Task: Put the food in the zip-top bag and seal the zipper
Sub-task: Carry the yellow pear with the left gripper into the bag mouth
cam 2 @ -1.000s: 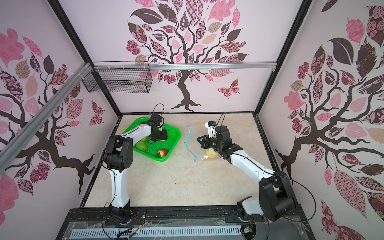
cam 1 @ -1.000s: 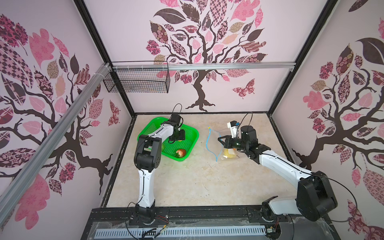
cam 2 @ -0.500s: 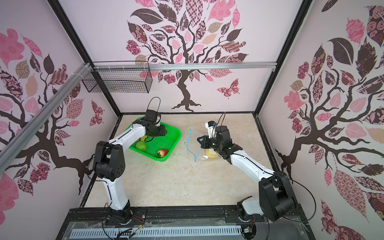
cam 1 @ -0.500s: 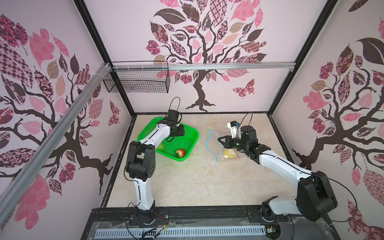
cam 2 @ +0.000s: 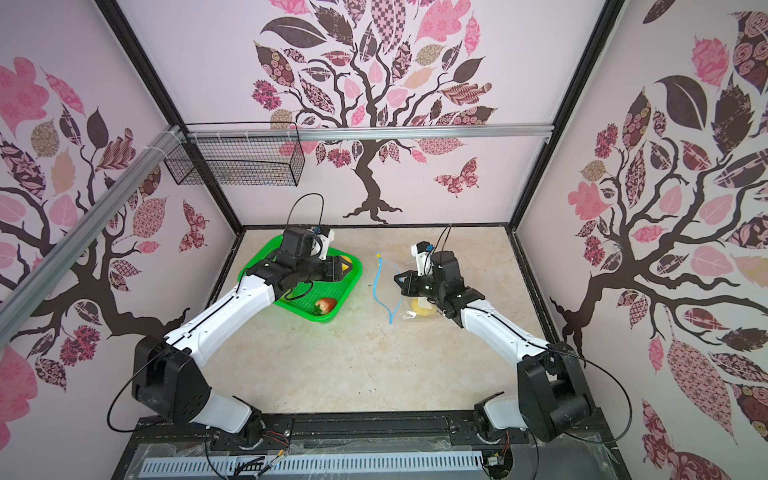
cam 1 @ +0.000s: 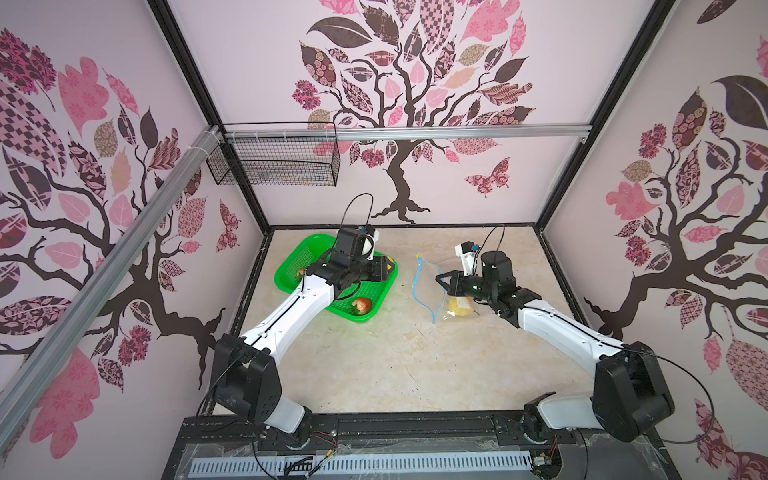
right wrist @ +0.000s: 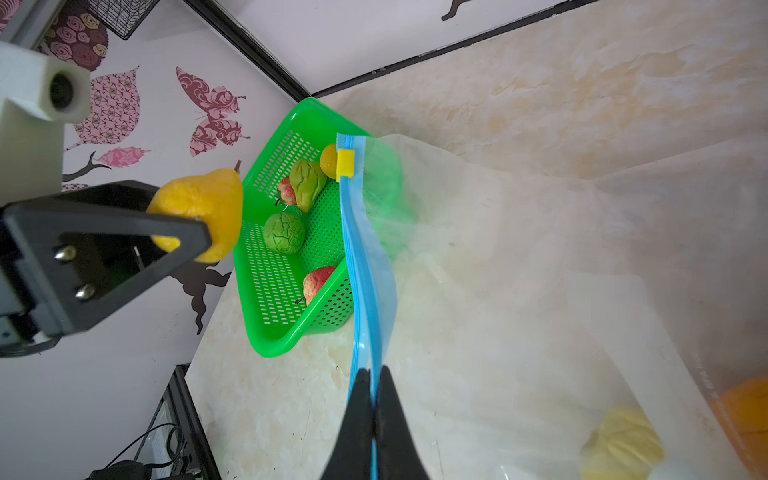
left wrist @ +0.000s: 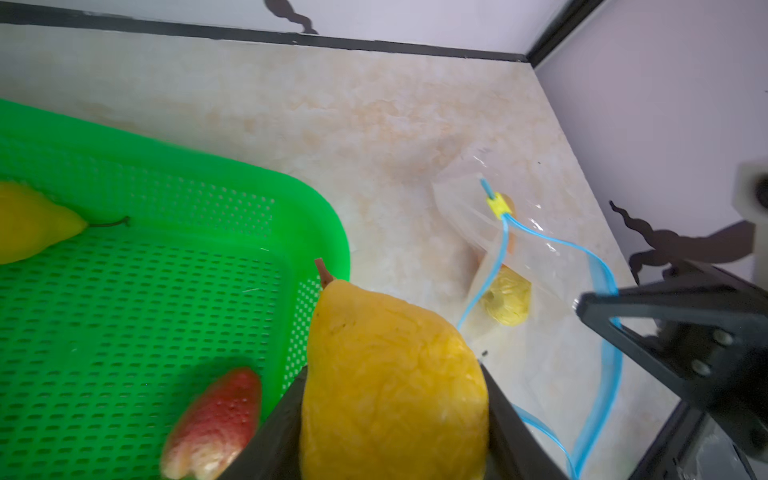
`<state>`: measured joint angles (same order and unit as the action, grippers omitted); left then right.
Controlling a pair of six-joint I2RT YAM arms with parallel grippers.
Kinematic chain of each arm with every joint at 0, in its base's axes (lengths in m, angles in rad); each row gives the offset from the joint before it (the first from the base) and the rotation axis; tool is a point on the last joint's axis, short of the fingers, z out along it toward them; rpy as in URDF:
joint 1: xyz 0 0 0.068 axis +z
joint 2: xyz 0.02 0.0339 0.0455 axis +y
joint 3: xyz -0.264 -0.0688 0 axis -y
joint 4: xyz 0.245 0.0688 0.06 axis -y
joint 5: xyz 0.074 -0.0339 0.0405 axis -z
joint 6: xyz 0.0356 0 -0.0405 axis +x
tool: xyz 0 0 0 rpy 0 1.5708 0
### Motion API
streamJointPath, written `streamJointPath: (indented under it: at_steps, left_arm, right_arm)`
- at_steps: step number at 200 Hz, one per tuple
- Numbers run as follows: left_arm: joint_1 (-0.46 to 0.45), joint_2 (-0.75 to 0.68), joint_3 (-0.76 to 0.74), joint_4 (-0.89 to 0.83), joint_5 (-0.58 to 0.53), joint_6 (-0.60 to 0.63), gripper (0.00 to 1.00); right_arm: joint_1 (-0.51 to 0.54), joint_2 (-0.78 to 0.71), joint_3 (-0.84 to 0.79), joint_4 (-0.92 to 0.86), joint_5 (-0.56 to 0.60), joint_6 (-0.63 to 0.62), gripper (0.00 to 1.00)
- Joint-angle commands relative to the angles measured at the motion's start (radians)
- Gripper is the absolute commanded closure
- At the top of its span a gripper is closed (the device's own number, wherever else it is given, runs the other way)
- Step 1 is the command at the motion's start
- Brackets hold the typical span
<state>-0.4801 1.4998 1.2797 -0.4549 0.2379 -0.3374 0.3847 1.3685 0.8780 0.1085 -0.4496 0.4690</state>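
Now the left gripper [left wrist: 395, 419], jaws half closed, grips a yellow pear-shaped plastic toy fruit [left wrist: 386, 345] over the green mesh basket [right wrist: 274, 282]. Beside the basket, the right gripper [right wrist: 374, 386], pinched tight, holds up the light blue zipper strip [right wrist: 361, 249] of the clear crinkly bag [right wrist: 519, 270]. The step looks like carrying the fruit across; next, lower it through the bag's mouth.

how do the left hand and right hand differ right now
The left hand grips a bulky yellow pear, jaws held apart by it; the right hand is pinched fully shut on the thin blue strip. The left hand is by the green basket; the right hand is at the clear bag. Both are black and holding something.
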Motion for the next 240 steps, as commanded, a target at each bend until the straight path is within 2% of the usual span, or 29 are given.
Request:
streamJointPath:
  at_steps: [1, 34, 75, 148, 186, 240]
  left_arm:
    - [-0.055, -0.029, -0.049, 0.094, 0.008, -0.031, 0.48]
    - [-0.133, -0.005, -0.088, 0.210, 0.030, -0.088, 0.48]
    - [-0.201, 0.122, -0.038, 0.244, 0.028, -0.102, 0.48]
    - [-0.206, 0.253, 0.004, 0.257, -0.032, -0.150, 0.47]
    - [-0.209, 0.341, 0.100, 0.153, -0.076, -0.161, 0.46]
    - [-0.211, 0.386, 0.141, 0.125, -0.070, -0.187, 0.38]
  right_arm:
    - [0.001, 0.017, 0.044, -0.012, -0.011, 0.012, 1.00]
    - [0.002, 0.021, 0.050, -0.021, -0.015, 0.015, 1.00]
    - [0.001, 0.020, 0.052, -0.016, -0.033, 0.023, 1.00]
    - [0.002, -0.004, 0.043, -0.007, -0.049, 0.023, 1.00]
    - [0.002, -0.008, 0.037, -0.005, -0.051, 0.024, 1.00]
    - [0.002, -0.011, 0.032, -0.003, -0.050, 0.024, 1.00]
